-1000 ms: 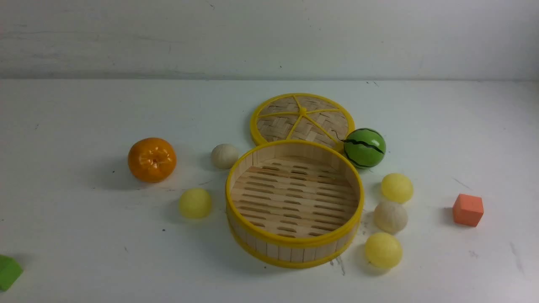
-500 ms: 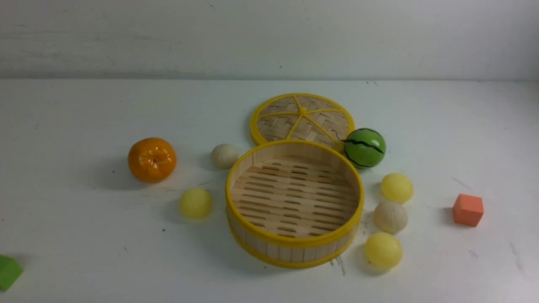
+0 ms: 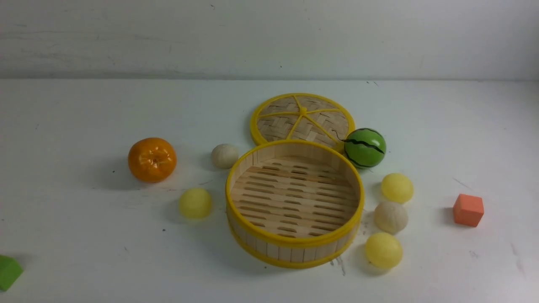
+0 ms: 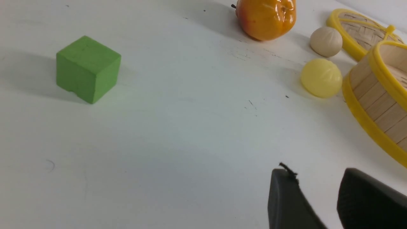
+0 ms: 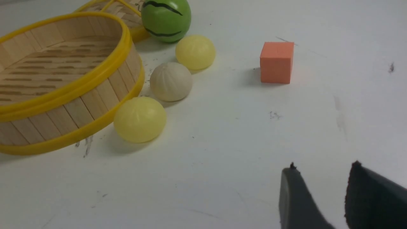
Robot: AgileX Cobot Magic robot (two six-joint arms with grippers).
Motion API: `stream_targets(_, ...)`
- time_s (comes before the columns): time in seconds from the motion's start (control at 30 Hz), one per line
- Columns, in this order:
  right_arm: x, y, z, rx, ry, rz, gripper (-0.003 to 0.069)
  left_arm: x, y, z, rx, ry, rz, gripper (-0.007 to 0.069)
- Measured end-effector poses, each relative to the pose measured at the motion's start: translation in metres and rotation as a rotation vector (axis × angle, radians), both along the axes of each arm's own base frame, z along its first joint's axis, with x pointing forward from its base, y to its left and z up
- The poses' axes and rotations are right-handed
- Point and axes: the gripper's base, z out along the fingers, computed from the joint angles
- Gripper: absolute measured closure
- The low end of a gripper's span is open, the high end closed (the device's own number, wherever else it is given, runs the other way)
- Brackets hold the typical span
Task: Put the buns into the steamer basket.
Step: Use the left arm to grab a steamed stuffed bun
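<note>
Black, possibly frayed end effector fingers [image 4: 284, 200]

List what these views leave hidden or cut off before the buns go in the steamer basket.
Left wrist view: the left tool shows only two fingertips; the frame edge cuts off the rest.
Right wrist view: the right tool, likewise.
Front view: the lid has its near edge hidden behind the steamer basket.
Front view: the green cube is cut by the left edge.

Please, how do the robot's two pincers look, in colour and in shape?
The left pincer and the right pincer each show two matte black, tapering fingers with slightly frayed tips. No cables, markings or arm links are visible in any view.
</note>
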Motion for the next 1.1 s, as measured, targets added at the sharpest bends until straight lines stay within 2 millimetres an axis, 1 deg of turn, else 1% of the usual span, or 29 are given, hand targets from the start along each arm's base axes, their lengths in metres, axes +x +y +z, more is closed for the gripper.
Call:
stream_targets(0.63, 0.0, 0.0, 0.0, -0.002, 0.0, 0.0, 0.042, 0.0, 0.0, 0.0, 0.0, 0.0, 0.0, 0.0386)
stream_targets(0.73, 0.0, 0.0, 0.0, -0.002, 0.0, 0.0, 0.042, 0.001, 0.0, 0.003, -0.016, -0.033, 0.003, 0.0386)
stream_targets(0.8, 0.0, 0.0, 0.0, -0.002, 0.0, 0.0, 0.042, 0.002, -0.001, 0.008, -0.101, -0.082, 0.013, 0.0386)
stream_targets(0.83, 0.0, 0.0, 0.0, -0.002, 0.0, 0.0, 0.042, 0.003, -0.003, 0.012, -0.225, -0.11, 0.026, 0.0386)
stream_targets(0.87, 0.0, 0.0, 0.0, -0.002, 0.0, 0.0, 0.042, 0.003, -0.003, 0.012, -0.225, -0.116, 0.027, 0.0386)
stream_targets(0.9, 0.0, 0.0, 0.0, -0.002, 0.0, 0.0, 0.042, 0.003, -0.004, 0.016, -0.383, -0.141, 0.045, 0.0386)
stream_targets(0.93, 0.0, 0.0, 0.0, -0.002, 0.0, 0.0, 0.042, 0.004, -0.004, 0.019, -0.501, -0.159, 0.059, 0.0386)
stream_targets(1.0, 0.0, 0.0, 0.0, -0.002, 0.0, 0.0, 0.042, 0.004, -0.004, 0.023, -0.631, -0.185, 0.075, 0.0386)
stream_targets(1.1, 0.0, 0.0, 0.0, -0.002, 0.0, 0.0, 0.042, 0.004, -0.001, 0.03, -0.673, -0.265, 0.089, 0.0396)
